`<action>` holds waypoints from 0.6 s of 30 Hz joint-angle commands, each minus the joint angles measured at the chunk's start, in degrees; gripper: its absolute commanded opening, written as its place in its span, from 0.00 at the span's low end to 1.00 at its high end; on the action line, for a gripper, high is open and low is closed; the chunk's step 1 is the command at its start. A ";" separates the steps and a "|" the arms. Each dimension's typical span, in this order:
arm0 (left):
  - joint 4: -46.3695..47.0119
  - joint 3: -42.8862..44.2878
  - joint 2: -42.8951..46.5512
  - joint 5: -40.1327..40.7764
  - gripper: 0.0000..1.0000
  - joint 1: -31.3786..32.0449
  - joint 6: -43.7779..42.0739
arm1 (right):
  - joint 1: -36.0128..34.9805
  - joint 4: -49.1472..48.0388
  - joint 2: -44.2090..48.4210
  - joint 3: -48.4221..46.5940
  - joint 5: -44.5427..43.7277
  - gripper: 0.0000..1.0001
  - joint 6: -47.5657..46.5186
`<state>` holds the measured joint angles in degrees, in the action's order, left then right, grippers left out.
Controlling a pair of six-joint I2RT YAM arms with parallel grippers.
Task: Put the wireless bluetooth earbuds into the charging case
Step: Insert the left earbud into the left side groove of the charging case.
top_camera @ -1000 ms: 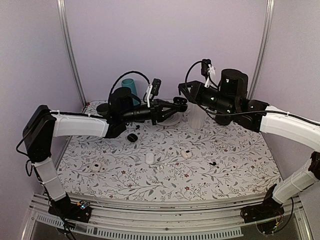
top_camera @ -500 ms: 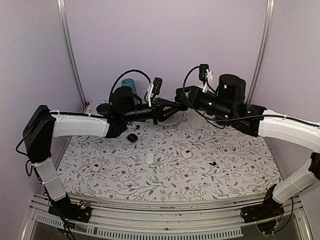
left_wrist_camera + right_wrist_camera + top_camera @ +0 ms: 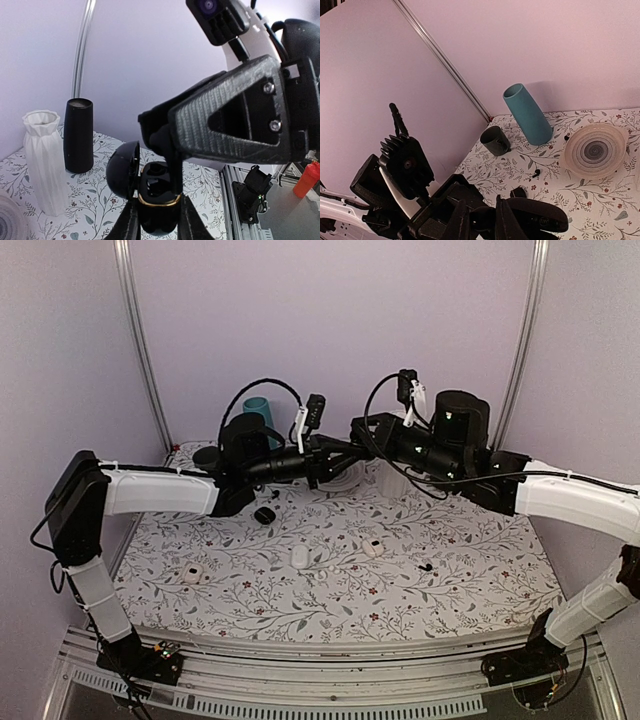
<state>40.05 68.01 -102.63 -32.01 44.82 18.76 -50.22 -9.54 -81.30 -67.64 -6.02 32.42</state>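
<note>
The left gripper (image 3: 159,223) is clenched on the black charging case (image 3: 159,207), one finger on each side of its lower half, holding it upright in the air above the floral table (image 3: 470,590). The case's lid (image 3: 122,169) stands swung open to the left of its gold-rimmed mouth.

From above and to the right of the case the right gripper (image 3: 172,161) reaches in, its tip dipping inside the rim. Its fingers are pinched close together, and the pictures do not show whether an earbud sits between them. A dark rounded shape lies in the well beside that tip (too dim to call a bud for certain).

In the top view the two grippers meet at the case, high over the far middle of the table. One black earbud (image 3: 425,566) lies loose on the cloth, below the case and off to its right, nearer the arm bases. A white case (image 3: 299,556) and a second white case (image 3: 373,548) lie below the held case, also toward the bases.

Behind the case and to its left stand a white ribbed vase (image 3: 42,160) and a black cylinder (image 3: 78,135)
</note>
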 commanded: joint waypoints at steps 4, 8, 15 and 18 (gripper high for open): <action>2.00 0.06 3.11 0.46 0.00 0.97 -0.83 | -0.63 -1.53 -1.54 0.48 -1.61 0.12 0.67; 2.30 -0.07 3.18 0.36 0.00 0.99 -0.70 | -0.77 -1.47 -1.68 0.37 -1.99 0.12 0.60; 2.48 0.02 3.18 0.89 0.00 1.03 -0.65 | -0.90 -1.53 -2.40 0.13 -0.95 0.12 0.52; 2.57 0.02 3.30 1.28 0.00 1.06 -0.73 | -1.10 -1.47 -2.90 -0.15 -0.50 0.12 0.84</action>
<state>39.92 67.96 -101.69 -31.22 44.97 18.63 -50.41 -10.74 -82.78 -67.48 -7.40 32.58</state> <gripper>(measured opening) 0.209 0.137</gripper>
